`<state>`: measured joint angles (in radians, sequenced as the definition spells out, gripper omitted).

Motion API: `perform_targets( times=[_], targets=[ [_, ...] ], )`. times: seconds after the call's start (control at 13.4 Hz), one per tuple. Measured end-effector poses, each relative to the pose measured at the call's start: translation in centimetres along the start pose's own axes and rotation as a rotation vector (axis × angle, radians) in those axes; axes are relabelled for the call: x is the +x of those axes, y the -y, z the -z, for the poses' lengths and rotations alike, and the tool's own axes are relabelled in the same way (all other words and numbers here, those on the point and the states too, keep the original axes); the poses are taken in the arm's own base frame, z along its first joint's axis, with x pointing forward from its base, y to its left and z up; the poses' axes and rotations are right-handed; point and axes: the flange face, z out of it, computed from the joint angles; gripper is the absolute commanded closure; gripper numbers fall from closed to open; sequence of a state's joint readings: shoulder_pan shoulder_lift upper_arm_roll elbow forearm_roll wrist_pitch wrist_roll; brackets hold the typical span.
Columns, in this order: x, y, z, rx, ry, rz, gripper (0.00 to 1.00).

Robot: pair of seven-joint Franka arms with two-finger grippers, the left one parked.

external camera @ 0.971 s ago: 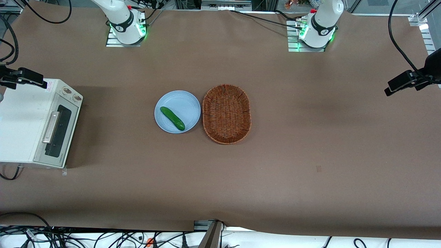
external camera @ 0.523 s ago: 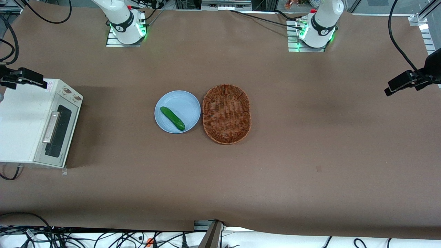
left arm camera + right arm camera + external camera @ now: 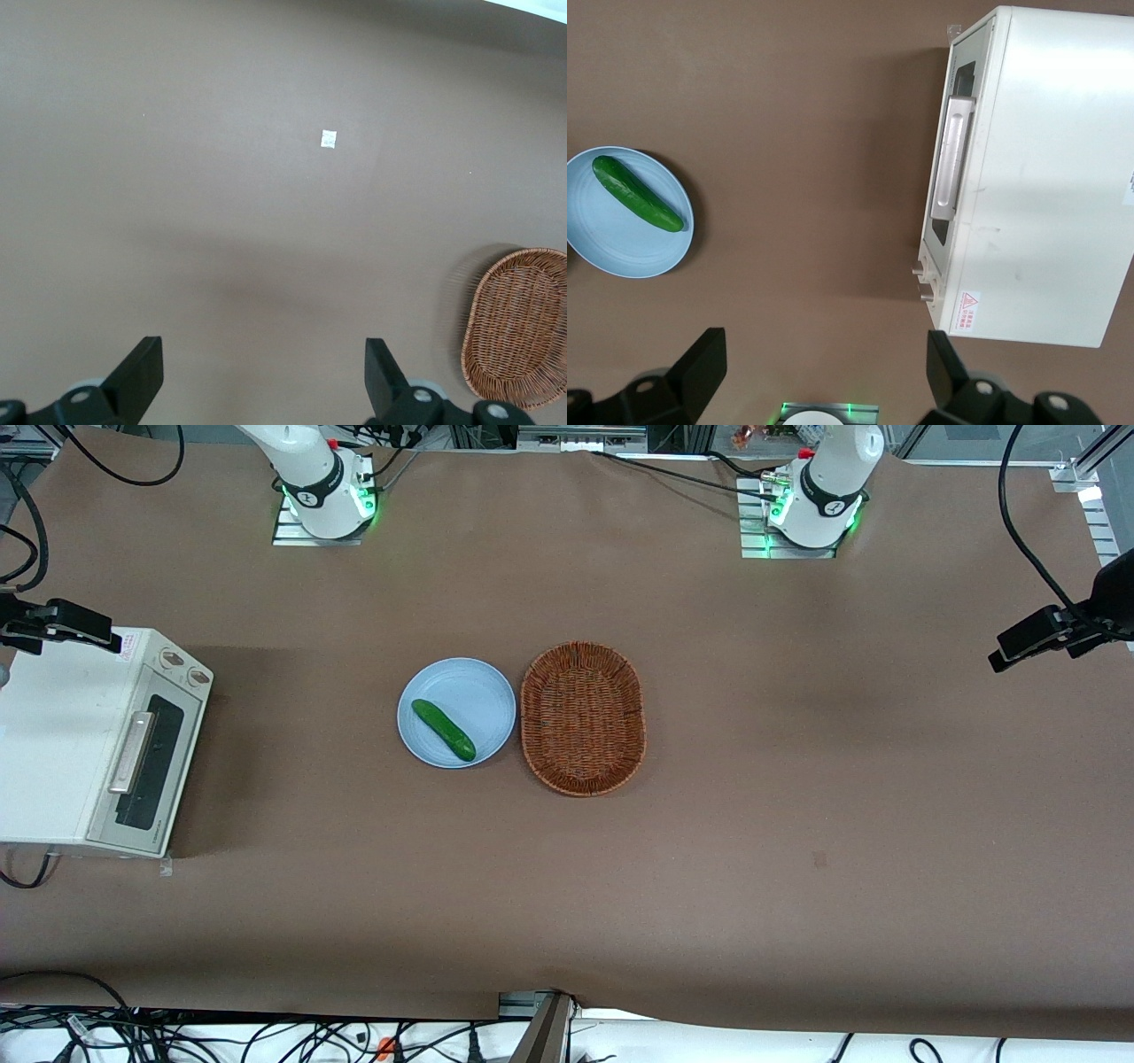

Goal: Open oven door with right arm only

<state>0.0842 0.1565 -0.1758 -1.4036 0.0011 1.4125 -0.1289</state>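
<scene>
Cream-white oven (image 3: 84, 744) sits at the working arm's table end, door (image 3: 954, 173) shut, its bar handle (image 3: 950, 159) running lengthwise well below the high, wide-open gripper (image 3: 824, 376).

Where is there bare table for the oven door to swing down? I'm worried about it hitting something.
The brown table between the closed oven door and the blue plate is bare. The only crowding is mid-table, where the plate with the cucumber sits beside the wicker basket. The gripper hangs high above, fingers open.
</scene>
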Motion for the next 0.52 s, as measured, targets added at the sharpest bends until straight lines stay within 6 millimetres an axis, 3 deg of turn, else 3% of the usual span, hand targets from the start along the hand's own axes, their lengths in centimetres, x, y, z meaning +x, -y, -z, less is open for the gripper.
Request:
perform_targets(
  times=[0.3, 0.52],
  targets=[
    [0.0, 0.1, 0.0, -0.037, 0.005, 0.006, 0.00],
    [0.2, 1.9, 0.0, -0.094, 0.012, 0.040, 0.00]
  ],
)
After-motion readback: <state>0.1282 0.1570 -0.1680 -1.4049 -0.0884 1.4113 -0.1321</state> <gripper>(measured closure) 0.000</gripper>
